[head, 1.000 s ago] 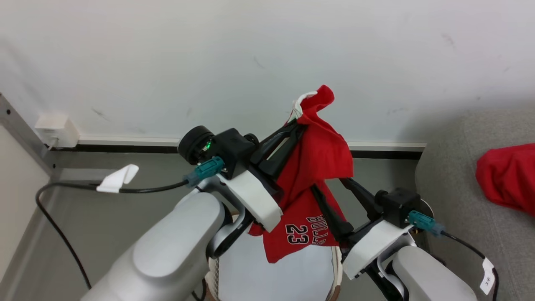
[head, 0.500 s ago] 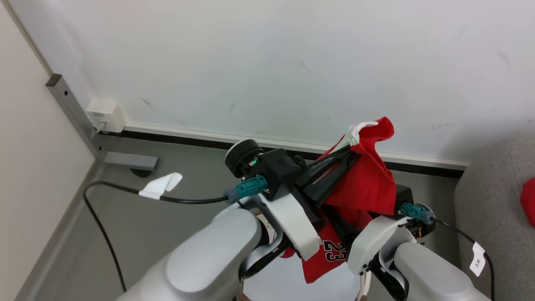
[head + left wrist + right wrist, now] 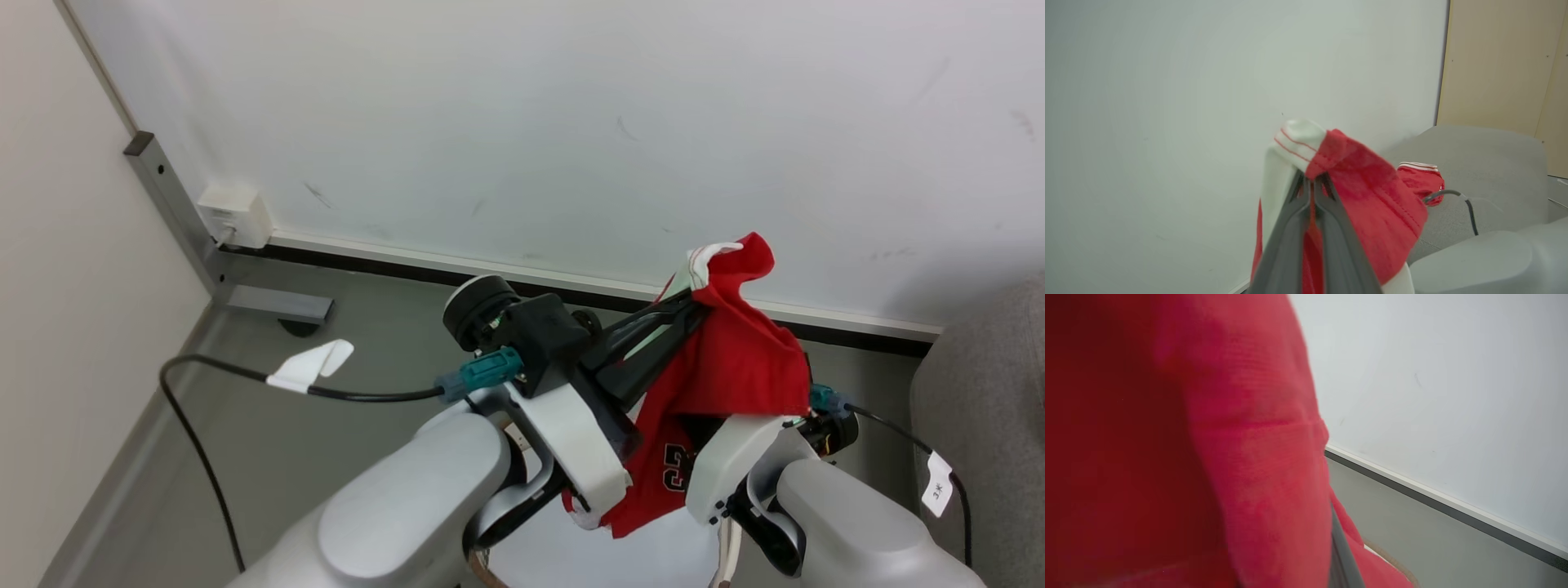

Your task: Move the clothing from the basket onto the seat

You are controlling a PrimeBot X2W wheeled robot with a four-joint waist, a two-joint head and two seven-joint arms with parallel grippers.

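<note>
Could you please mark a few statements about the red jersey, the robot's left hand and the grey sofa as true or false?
1. The left hand is clamped shut on the red jersey with white trim. True.
2. The jersey lies spread flat on the floor. False: it hangs in the air from the left hand.
3. A second red garment with white stripes lies on the light grey fabric sofa. True.
4. The room behind the arms is painted dark blue. False: the wall is plain off-white.
</note>
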